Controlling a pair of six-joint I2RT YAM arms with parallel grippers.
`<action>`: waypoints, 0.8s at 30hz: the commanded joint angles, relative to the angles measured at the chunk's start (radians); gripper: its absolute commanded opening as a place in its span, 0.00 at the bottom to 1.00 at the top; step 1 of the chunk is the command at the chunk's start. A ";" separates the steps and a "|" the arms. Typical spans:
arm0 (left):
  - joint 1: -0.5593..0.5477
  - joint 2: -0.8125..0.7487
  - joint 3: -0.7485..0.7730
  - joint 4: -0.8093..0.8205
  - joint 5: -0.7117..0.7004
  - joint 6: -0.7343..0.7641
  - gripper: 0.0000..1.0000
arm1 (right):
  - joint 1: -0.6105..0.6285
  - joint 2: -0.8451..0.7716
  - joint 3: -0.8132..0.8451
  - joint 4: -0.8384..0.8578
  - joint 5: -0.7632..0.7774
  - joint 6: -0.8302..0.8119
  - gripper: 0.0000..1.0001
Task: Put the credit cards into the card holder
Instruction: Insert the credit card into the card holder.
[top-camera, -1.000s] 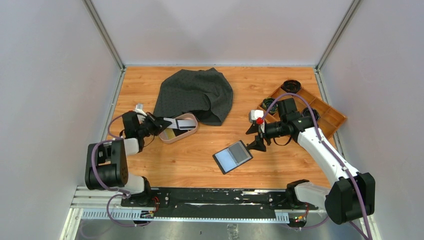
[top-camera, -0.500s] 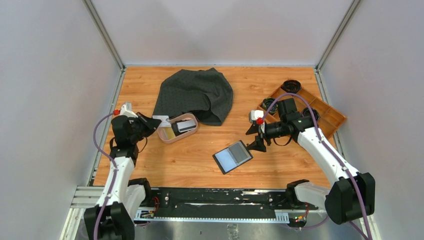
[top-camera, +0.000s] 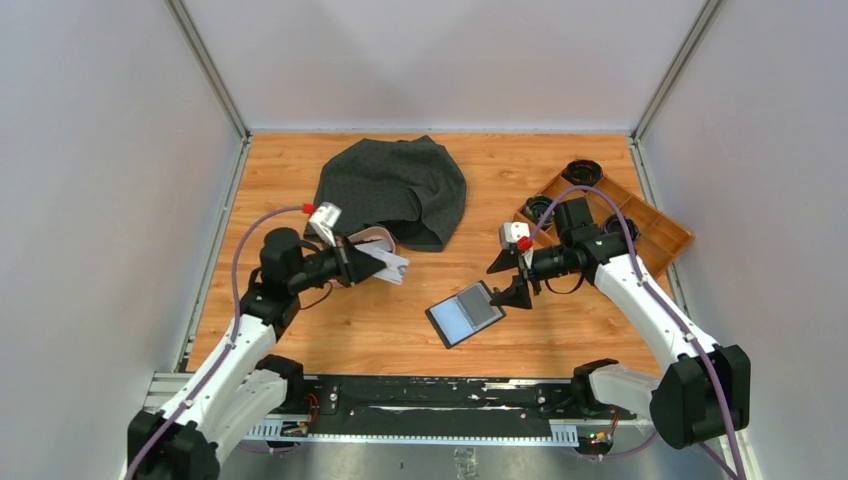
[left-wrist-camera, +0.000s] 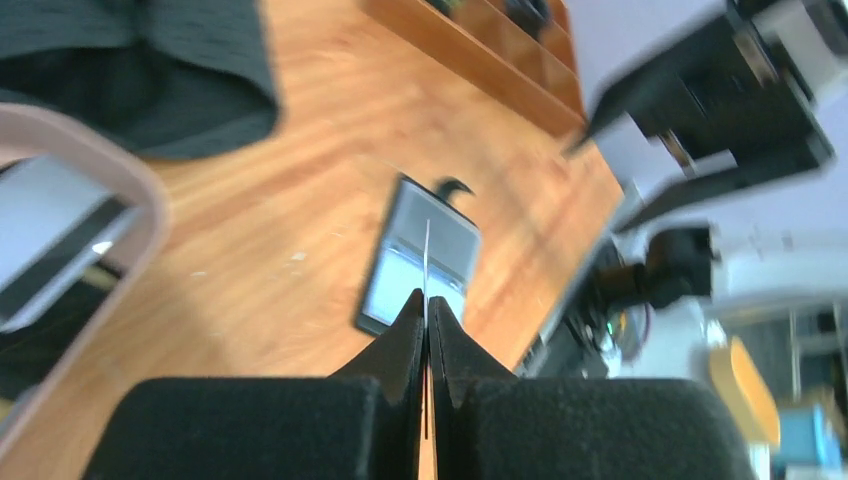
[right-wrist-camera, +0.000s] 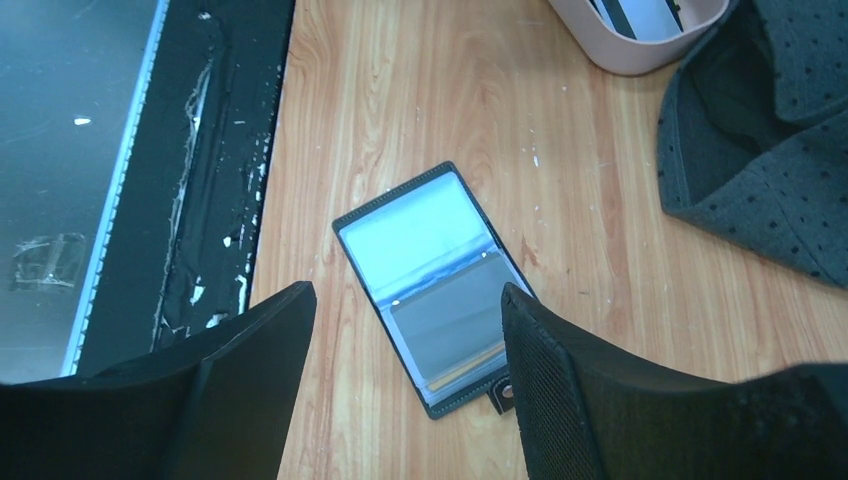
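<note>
The left fingers (left-wrist-camera: 427, 312) were pinched shut on a card (top-camera: 390, 265), its free edge aimed at the open holder (left-wrist-camera: 420, 268) well ahead, with bare counter (top-camera: 400, 322) between. The right fingers (top-camera: 505, 279) stood wide above the holder's snap end. The dish (right-wrist-camera: 640, 40) of cards sat just beside the left fingers.

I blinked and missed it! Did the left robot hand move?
Yes. The left gripper moved right: it was left of the dark cloth's lower corner, and now it sits just below the cloth, pinching a card.
</note>
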 joint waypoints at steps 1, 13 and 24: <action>-0.229 0.001 0.033 0.042 -0.053 0.141 0.00 | 0.019 -0.010 -0.009 -0.049 -0.085 -0.017 0.73; -0.710 0.266 0.101 0.207 -0.274 0.370 0.00 | 0.096 0.054 -0.016 -0.023 -0.160 0.090 0.77; -0.751 0.336 0.141 0.249 -0.244 0.383 0.00 | 0.159 0.075 -0.056 0.139 -0.153 0.261 0.70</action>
